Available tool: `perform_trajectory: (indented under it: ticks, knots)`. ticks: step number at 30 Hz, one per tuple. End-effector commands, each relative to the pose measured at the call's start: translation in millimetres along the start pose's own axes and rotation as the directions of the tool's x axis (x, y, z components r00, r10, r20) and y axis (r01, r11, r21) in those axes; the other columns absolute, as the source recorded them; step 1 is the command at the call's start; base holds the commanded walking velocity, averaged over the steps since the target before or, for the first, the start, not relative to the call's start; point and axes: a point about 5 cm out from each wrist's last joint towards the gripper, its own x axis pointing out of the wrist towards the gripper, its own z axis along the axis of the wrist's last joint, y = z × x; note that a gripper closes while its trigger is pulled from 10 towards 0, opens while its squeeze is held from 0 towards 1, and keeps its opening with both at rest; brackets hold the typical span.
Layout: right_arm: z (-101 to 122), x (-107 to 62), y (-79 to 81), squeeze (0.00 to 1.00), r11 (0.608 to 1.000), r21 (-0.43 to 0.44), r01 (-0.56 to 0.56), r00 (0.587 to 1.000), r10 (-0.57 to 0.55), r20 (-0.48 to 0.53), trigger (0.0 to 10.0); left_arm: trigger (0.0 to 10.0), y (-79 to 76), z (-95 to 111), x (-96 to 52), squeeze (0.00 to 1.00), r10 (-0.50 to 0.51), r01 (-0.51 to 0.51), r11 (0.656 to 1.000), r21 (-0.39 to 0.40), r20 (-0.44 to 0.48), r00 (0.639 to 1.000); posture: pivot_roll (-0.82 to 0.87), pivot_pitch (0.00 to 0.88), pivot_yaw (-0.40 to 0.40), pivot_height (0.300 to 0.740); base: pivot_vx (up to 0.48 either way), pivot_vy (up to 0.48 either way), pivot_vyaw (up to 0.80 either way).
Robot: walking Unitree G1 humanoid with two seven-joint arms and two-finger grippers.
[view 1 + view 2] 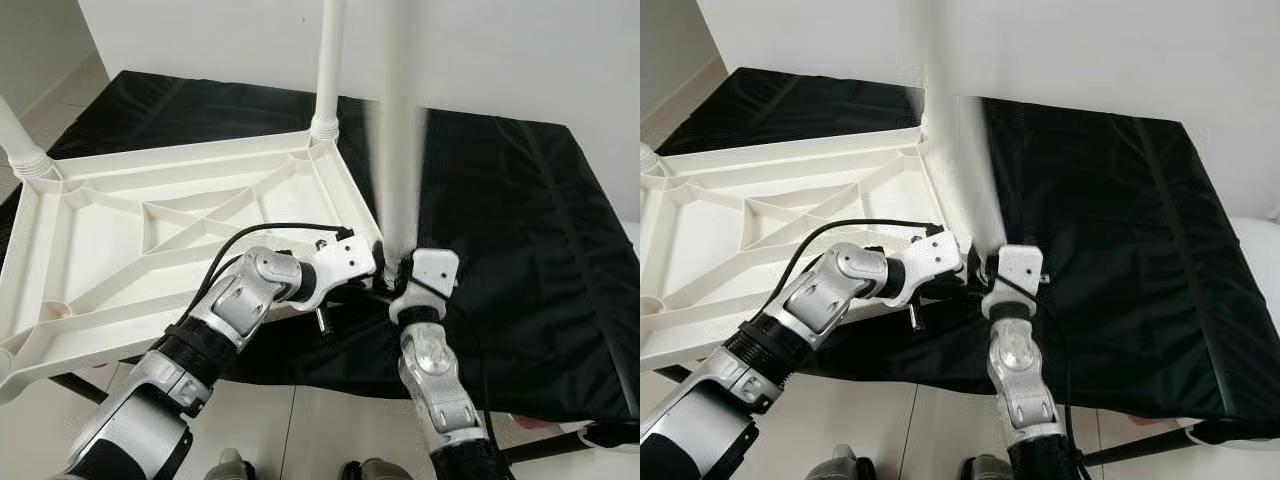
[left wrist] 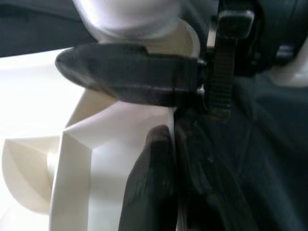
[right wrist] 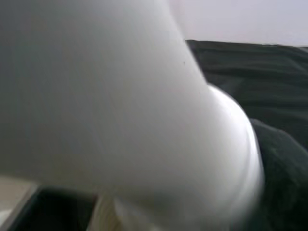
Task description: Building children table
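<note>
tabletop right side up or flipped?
Flipped: the white tabletop lies on the black sheet, ribbed underside facing up, legs pointing upward.

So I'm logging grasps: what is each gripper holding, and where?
The right gripper holds the white table leg at its lower end. The left gripper grips the upturned tabletop at its near corner.

Blurred table leg partly hides the right gripper's fingers.

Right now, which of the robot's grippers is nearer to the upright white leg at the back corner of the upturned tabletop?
Left. The left gripper sits at the tabletop's near corner, below the back leg; the right gripper is farther right, at the blurred leg.
</note>
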Motion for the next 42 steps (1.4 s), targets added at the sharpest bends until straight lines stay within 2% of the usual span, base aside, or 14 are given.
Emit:
perform_trajectory:
  ticks: [1, 5, 6, 8, 9, 10, 14, 15, 19, 26, 32, 34, 42]
  knots:
    - [-19.0, -4.6, -13.5, 0.0, 0.999, -0.03, 0.014, 0.995, -0.017, -0.094, 10.0, 10.0, 10.7, 28.4, -11.0, 0.0, 0.006, -0.014, 0.996, 0.089, 0.086, 0.996, -0.05, 0.048, -0.014, 0.74, 0.0, 0.0, 0.0]
    - [-19.4, -2.1, -16.2, 0.0, 0.999, -0.037, 0.002, 0.996, -0.005, -0.091, 10.0, 10.0, 11.2, 28.6, -11.0, 0.0, 0.007, -0.015, 0.996, 0.088, 0.087, 0.996, -0.05, 0.045, -0.015, 0.74, 0.0, 0.0, 0.0]
    - [-19.9, -1.2, -17.3, 0.0, 1.0, -0.029, 0.002, 0.995, -0.005, -0.095, 7.9, 10.0, 11.3, 28.7, -11.1, 0.0, 0.008, -0.016, 0.996, 0.089, 0.087, 0.996, -0.05, 0.044, -0.015, 0.74, 0.0, 0.0, 0.0]
    - [-19.9, -1.2, -17.3, 0.0, 1.0, -0.029, 0.002, 0.995, -0.005, -0.095, 7.9, 10.0, 11.3, 28.7, -11.1, 0.0, 0.008, -0.016, 0.996, 0.089, 0.087, 0.996, -0.05, 0.044, -0.015, 0.74, 0.0, 0.0, 0.0]
    - [-19.6, -0.2, -18.3, 0.0, 1.0, -0.03, 0.005, 0.996, -0.008, -0.094, 4.4, 10.0, 11.4, 28.8, -11.2, 0.0, 0.008, -0.016, 0.996, 0.089, 0.087, 0.996, -0.05, 0.043, -0.015, 0.74, 0.0, 0.0, 0.0]
    - [-18.6, 0.3, -18.5, 0.0, 1.0, -0.019, 0.0, 0.997, -0.001, -0.083, 0.0, 10.0, 11.4, 28.8, -11.3, 0.0, 0.009, -0.017, 0.996, 0.09, 0.087, 0.996, -0.05, 0.041, -0.015, 0.74, 0.0, 0.0, 0.0]
    - [-18.2, 1.1, -18.5, 0.0, 1.0, -0.019, -0.004, 0.997, 0.003, -0.083, 0.0, 10.0, 11.7, 28.6, -11.5, 0.0, 0.011, -0.018, 0.996, 0.09, 0.086, 0.996, -0.05, 0.04, -0.015, 0.74, 0.0, 0.0, 0.0]
    - [-18.9, 2.4, -19.0, 0.0, 1.0, -0.019, -0.007, 0.996, 0.005, -0.088, 10.0, 10.0, 11.9, 28.4, -11.6, 0.0, 0.012, -0.019, 0.996, 0.089, 0.085, 0.996, -0.05, 0.037, -0.014, 0.74, 0.0, 0.0, 0.0]
    - [-22.7, 7.0, -25.5, 0.0, 0.998, -0.064, 0.001, 0.995, -0.007, -0.101, 10.0, 10.0, 10.7, 26.1, -10.7, 0.0, 0.012, -0.018, 0.996, 0.083, 0.077, 0.997, -0.05, 0.03, -0.01, 0.74, 0.0, 0.0, 0.0]
    - [-25.1, 9.3, -28.2, 0.0, 0.998, -0.069, 0.005, 0.994, -0.012, -0.11, 10.0, 10.0, 7.6, 24.1, -8.2, 0.0, 0.007, -0.013, 0.997, 0.073, 0.073, 0.997, -0.05, 0.025, -0.008, 0.74, 0.0, 0.0, 0.0]
    - [-20.2, 12.9, -29.2, 0.0, 0.994, -0.102, -0.035, 0.998, 0.029, -0.064, 10.0, 10.0, 5.1, 23.1, -6.8, 0.0, 0.006, -0.01, 0.998, 0.065, 0.076, 0.997, -0.05, 0.015, -0.007, 0.74, 0.0, 0.0, 0.0]
    - [-18.4, 16.4, -35.9, 0.0, 0.983, -0.159, -0.087, 0.996, 0.084, -0.031, 10.0, 10.0, 3.9, 19.6, -6.6, 0.0, 0.009, -0.013, 0.998, 0.055, 0.074, 0.997, -0.05, 0.011, -0.009, 0.74, 0.0, 0.0, 0.0]
    - [-23.8, 20.7, -55.3, 0.0, 0.973, -0.195, -0.127, 0.992, 0.12, -0.047, 10.0, 10.0, 2.5, 6.3, -9.9, 0.0, 0.017, -0.019, 0.999, 0.036, 0.043, 0.999, -0.05, 0.014, -0.011, 0.74, 0.0, 0.0, 0.0]
